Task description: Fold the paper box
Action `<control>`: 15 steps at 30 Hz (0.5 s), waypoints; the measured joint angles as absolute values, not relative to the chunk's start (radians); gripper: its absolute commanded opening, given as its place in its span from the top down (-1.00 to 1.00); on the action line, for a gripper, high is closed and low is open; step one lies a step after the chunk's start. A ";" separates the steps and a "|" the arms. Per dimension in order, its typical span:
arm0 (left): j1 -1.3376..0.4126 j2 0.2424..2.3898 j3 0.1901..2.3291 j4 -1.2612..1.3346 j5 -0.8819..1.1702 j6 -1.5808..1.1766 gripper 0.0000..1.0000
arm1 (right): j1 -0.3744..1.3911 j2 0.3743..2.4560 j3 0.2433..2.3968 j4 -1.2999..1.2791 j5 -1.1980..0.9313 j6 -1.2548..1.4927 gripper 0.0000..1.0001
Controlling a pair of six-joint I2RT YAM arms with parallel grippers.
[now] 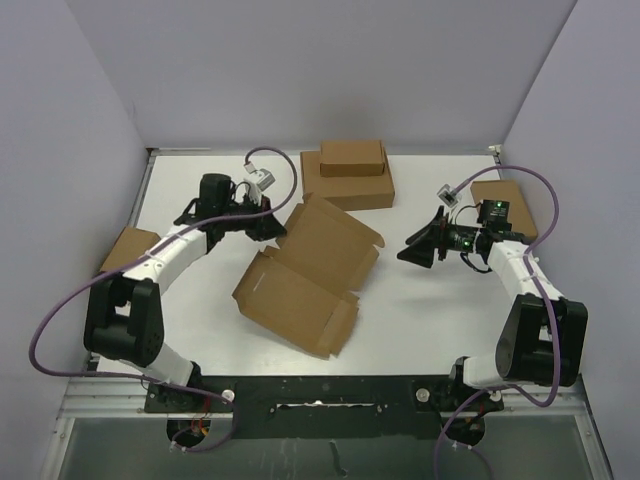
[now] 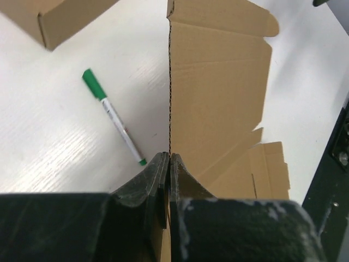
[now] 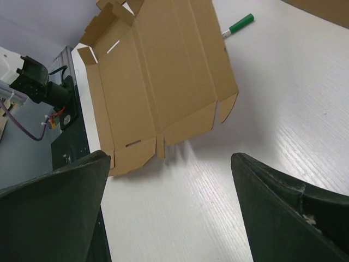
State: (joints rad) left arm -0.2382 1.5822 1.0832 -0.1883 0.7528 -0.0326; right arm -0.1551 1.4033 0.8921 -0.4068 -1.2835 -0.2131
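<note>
Top view: paper box [image 1: 300, 300] lies opened out in the middle of the table [image 1: 420, 330], far panel tipped up. Left pincer [image 1: 263, 226] is at that panel's far-left edge. Right pincer [image 1: 421, 250] hangs apart on the right, touching nothing. Risk: nothing pins the near panel, so a push could slide the whole sheet instead of folding it. Stacked boxes [image 1: 348, 175] sit just beyond the lifted panel (little room to swing that way). A left-edge box [image 1: 128, 248] and a far-right box [image 1: 505, 205] sit well apart.

Left wrist: pincer pressed together on the thin cardboard edge, panel upright and seen edge-on. Bite looks shallow, so it may slip out, or the panel may buckle off its crease. Pen [image 2: 114, 124] lies on the table just left of the panel. If the panel tips that way, it lands on the pen.

Right wrist: pincer spread wide over the white table, box off to the far left, side flaps and tabs not yet folded. Pen's green cap shows past the box's far edge. Coming in, a finger could catch a loose flap and twist the sheet out of the other grip.
</note>
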 measured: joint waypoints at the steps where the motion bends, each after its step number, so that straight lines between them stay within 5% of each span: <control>1: -0.256 1.559 1.058 -0.151 0.744 -0.033 1.00 | -0.155 1.402 0.893 -0.413 -1.283 -0.219 -0.96; 15: -0.404 1.411 0.926 0.017 0.654 0.023 1.00 | -0.130 1.344 0.994 -0.535 -1.237 -0.353 -0.96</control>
